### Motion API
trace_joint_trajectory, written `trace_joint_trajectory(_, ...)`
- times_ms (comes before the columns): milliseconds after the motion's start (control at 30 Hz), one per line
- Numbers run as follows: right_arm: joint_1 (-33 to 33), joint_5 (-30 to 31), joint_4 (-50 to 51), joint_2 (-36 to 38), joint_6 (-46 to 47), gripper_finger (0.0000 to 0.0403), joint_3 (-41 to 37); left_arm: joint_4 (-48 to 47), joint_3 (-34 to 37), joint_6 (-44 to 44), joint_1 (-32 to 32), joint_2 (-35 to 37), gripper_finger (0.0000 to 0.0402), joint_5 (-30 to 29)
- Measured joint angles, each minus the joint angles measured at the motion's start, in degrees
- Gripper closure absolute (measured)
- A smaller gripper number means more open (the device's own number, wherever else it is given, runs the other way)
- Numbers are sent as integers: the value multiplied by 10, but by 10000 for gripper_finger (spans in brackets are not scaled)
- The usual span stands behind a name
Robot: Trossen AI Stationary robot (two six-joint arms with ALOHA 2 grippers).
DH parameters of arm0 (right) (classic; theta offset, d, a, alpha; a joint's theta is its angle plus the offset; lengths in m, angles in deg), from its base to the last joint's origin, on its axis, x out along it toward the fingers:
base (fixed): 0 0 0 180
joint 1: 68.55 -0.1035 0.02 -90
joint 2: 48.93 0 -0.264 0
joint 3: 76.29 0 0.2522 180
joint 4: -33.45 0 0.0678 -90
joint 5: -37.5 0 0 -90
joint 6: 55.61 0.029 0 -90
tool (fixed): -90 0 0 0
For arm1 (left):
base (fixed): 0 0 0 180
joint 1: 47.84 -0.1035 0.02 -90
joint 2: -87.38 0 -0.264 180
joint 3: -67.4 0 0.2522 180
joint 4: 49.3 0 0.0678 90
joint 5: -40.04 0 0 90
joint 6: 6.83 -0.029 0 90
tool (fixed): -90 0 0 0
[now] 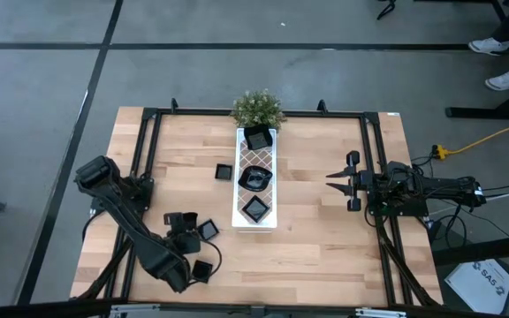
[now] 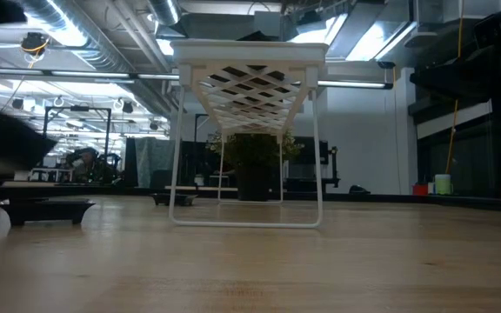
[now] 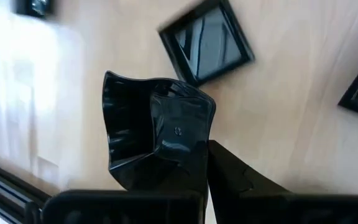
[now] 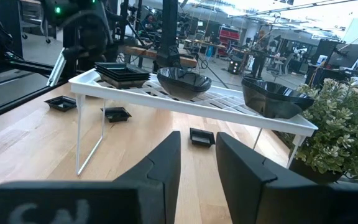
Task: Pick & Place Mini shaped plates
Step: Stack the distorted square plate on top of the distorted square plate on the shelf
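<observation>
Left claw pinching a wavy plate, front-left of the tray

Your left claw [image 3: 197, 168] is pinched on a wavy-rimmed mini plate [image 3: 148, 130]; lift it straight, clear the square plate [image 3: 207, 43] beside it, then carry it to the white tray [image 1: 256, 190]. Beyond the tray, your right claw [image 1: 343, 181] waits half spread.

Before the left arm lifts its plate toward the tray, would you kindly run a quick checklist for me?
1. Left gripper shut on the wavy plate: ok.
2. Grip centred on the plate: not ok, it pinches one edge.
3. Square plate beside it lies apart from the held plate: ok.
4. Free spot on the white tray: cannot tell; three dishes already sit on it.
5. Right gripper waits away from the tray: ok.
</observation>
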Motion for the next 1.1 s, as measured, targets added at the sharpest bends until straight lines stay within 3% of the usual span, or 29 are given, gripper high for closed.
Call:
trace_joint_trajectory(700, 0, 0, 0, 0, 0, 301, 0, -120, -49, 24, -2, 120, 400, -242)
trace_joint_trajectory(1100, 0, 0, 0, 0, 0, 301, 0, -110, -49, -54, -56, 134, 400, -288)
